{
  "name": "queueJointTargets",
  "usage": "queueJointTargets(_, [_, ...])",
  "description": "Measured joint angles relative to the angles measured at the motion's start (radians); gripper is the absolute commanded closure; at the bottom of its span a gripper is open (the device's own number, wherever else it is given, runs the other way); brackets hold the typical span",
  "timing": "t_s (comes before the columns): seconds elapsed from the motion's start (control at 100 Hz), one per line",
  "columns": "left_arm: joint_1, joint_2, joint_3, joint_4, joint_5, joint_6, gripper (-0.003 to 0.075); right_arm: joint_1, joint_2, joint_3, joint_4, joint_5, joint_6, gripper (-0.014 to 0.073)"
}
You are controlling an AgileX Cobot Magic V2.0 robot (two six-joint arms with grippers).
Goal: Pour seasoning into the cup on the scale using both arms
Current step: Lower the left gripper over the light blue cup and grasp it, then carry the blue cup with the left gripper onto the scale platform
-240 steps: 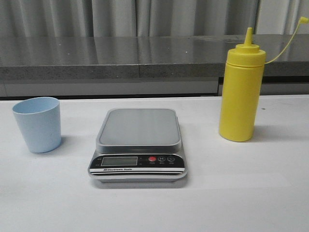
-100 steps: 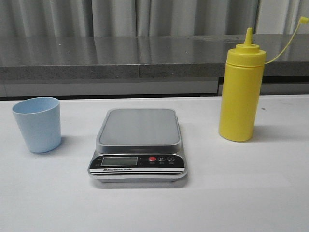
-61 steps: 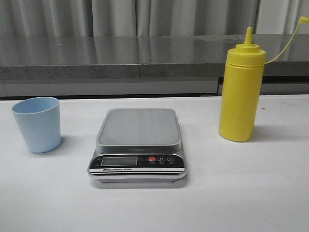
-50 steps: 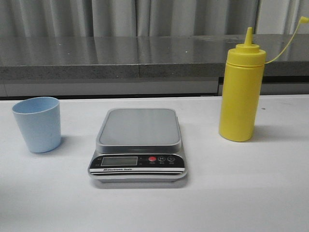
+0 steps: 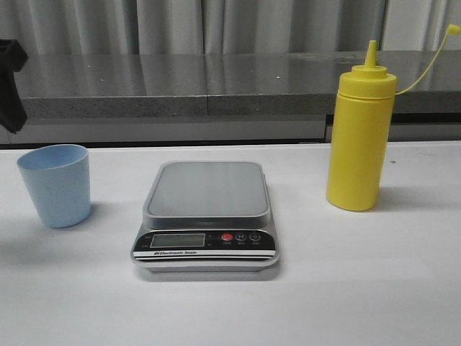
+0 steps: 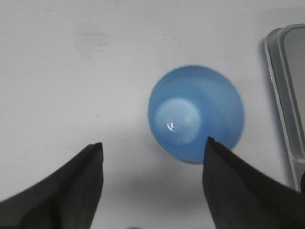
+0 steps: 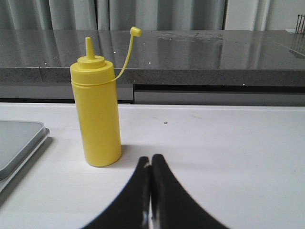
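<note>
i'm running both arms from here. left gripper (image 6: 151, 183) is hanging above the cup (image 6: 196, 113), jaws spread wide, nothing in them. in the left wrist view the cup is sitting ahead of the fingertips and off-centre toward one finger (image 6: 238, 186), not yet between them. cup is upright on the table (image 5: 374, 288), mouth up, long axis vertical, so i'm judging a side grasp after dropping and shifting toward it. front view is only showing a black piece of the left arm (image 5: 10, 85) at the edge, above the cup.

cup is looking empty: bare pale bottom, a few dark specks, no seasoning in it. it's standing well left of the scale (image 5: 207, 216), apart from it. scale platform is bare, nothing on it. i can't read anything on the display.

right gripper (image 7: 151, 164) is pinched together, fingers touching, holding nothing. bottle (image 7: 96, 113) is standing upright ahead of it and to one side in the right wrist view, apart from the fingers, just beside the scale's edge (image 7: 19, 143). cap tip is dangling off on its tether, so the nozzle is looking uncapped.

left arm is nearer the cup, right arm nearer the bottle. my read: cup onto the platform is coming first, pouring not yet started. the right needs opening before any bottle grasp.
</note>
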Motion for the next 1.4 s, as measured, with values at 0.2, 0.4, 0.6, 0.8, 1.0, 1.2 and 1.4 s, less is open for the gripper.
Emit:
queueJointTargets(0.2, [0.000,0.123,-0.075,-0.002,0.007,0.000,0.0283,0.000,0.000,0.000,0.000,0.000,0.000,0.0662])
queueJointTargets(0.4, [0.000,0.230,-0.138,-0.004,0.007,0.000,0.0283,0.000,0.000,0.000,0.000,0.000,0.000,0.0662])
queueJointTargets(0.6, [0.000,0.310,-0.186,-0.004,0.007,0.000,0.0350,0.000,0.000,0.000,0.000,0.000,0.000,0.0662])
queueJointTargets(0.8, [0.000,0.333,-0.194,-0.009,0.011,0.000,0.0605,0.000,0.000,0.000,0.000,0.000,0.000,0.0662])
queueJointTargets(1.0, [0.000,0.333,-0.195,-0.014,0.018,0.000,0.0741,0.000,0.000,0.000,0.000,0.000,0.000,0.0662])
queueJointTargets(1.2, [0.000,0.333,-0.221,-0.019,0.046,0.000,0.0741,0.000,0.000,0.000,0.000,0.000,0.000,0.0662])
queueJointTargets(1.4, [-0.034,0.299,-0.326,-0.019,0.062,0.010,0.0741,0.000,0.000,0.000,0.000,0.000,0.000,0.0662])
